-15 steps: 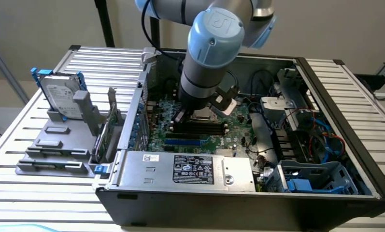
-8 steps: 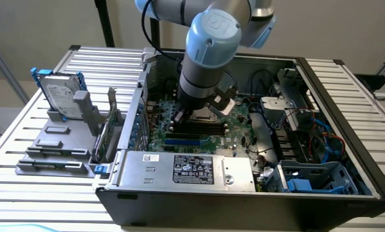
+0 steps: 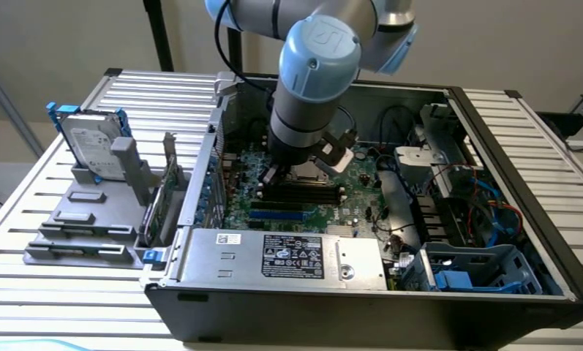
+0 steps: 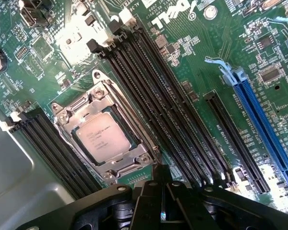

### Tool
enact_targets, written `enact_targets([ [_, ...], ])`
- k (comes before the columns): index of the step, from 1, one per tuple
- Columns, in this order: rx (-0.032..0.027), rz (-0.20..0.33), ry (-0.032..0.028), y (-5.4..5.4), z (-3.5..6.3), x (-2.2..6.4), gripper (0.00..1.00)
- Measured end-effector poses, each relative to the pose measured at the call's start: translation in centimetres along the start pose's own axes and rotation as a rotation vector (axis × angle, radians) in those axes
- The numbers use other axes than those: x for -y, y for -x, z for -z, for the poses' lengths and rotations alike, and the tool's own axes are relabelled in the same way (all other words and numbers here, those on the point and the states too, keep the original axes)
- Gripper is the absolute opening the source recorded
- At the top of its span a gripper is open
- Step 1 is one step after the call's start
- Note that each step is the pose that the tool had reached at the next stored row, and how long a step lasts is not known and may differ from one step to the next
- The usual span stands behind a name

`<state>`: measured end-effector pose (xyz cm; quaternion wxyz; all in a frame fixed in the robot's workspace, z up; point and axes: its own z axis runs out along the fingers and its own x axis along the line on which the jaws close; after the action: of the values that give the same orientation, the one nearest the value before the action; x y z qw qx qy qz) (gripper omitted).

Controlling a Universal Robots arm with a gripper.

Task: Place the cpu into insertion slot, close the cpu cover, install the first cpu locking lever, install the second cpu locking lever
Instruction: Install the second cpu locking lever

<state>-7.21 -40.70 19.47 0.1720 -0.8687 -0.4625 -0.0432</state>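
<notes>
Gripper (image 4: 163, 211) over flat silvery cpu (image 4: 103, 135)

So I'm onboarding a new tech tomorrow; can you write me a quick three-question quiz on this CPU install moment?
1. True or false: the cpu already sits in the insertion slot.
2. Multiple choice: the cpu cover is A) lying on the grey hard drive, B) down around the chip as a frame, C) held in the gripper.
3. Fill in: the long expansion slot on the motherboard, away from the socket, is coloured ____.

Key:
1. True; its silvery face shows through the cover's window.
2. B
3. Blue
</notes>
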Motion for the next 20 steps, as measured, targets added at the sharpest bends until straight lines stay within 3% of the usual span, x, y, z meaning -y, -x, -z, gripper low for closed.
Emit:
enact_targets([
  [4, 0.0035, 0.000, 0.0046, 0.0, -0.23, 0.07, 0.11],
  [9, 0.0184, -0.001, 0.0155, 0.0, -0.28, 0.07, 0.11],
  [11, 0.0214, -0.002, 0.0173, 0.0, -0.07, 0.13, 0.11],
  [17, 0.0242, -0.002, 0.0189, -0.4, 1.49, 0.57, 0.11],
  [20, 0.0237, -0.002, 0.0188, -0.5, 1.60, 0.60, 0.11],
])
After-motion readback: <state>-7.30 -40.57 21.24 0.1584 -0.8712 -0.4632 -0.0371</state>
